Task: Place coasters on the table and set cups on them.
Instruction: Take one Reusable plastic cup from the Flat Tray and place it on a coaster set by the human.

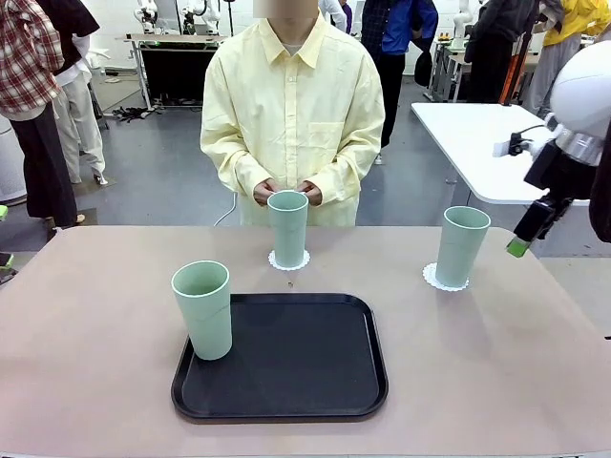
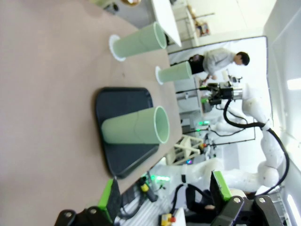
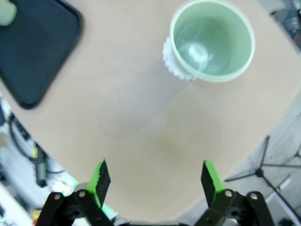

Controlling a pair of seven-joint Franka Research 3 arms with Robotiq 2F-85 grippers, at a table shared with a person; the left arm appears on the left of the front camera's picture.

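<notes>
The middle cup point(image 1: 287, 227) is matte mint-green, tall and handleless, narrowing toward its base. It stands upright on a white coaster point(image 1: 288, 260) with a scalloped edge at the centre of the frame, just in front of the person's hands point(image 1: 310, 194). The right cup point(image 1: 462, 245), of the same look, stands on a second coaster point(image 1: 441, 280) at centre right on the beige table point(image 1: 95, 334). The third cup point(image 1: 202, 310) stands at the left edge of the black tray point(image 1: 296, 367), lower centre. The right pincer point(image 1: 520, 246) hangs at the right edge, apart from the right cup, its jaws wide with nothing between them. The left pincer point(image 2: 163, 193), at the bottom edge of the left wrist view, is likewise spread and empty.
</notes>
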